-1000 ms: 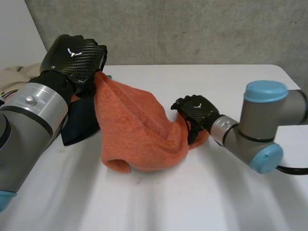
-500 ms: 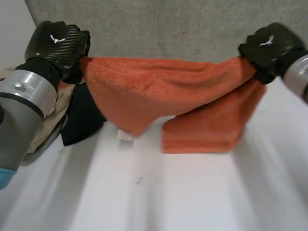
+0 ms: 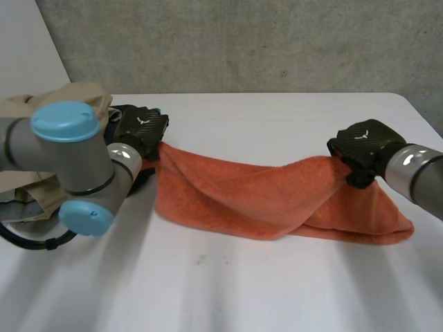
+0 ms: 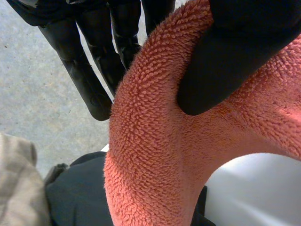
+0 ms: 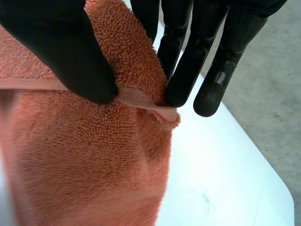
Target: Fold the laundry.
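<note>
An orange towel [image 3: 263, 200] lies stretched across the white table [image 3: 228, 290], twisted along its length. My left hand [image 3: 142, 128] pinches the towel's left end low over the table; in its wrist view the thumb [image 4: 221, 70] presses the orange towel [image 4: 155, 155] against the fingers [image 4: 80, 70]. At the towel's right end, my right hand [image 3: 363, 149] holds a hemmed corner. There the thumb [image 5: 66, 56] and fingers [image 5: 183, 70] pinch the orange towel [image 5: 84, 160] by its edge.
A beige garment [image 3: 62, 104] and a dark cloth [image 3: 121, 114] are heaped at the table's left, behind my left arm [image 3: 66, 159]. The dark cloth [image 4: 80, 193] lies under the towel's left end. The table's right edge [image 5: 277, 188] runs close beside my right hand.
Both hands have come down from a raised, spread hold. The towel, which hung in the air between them, now lies stretched on the table. Both grips have held.
</note>
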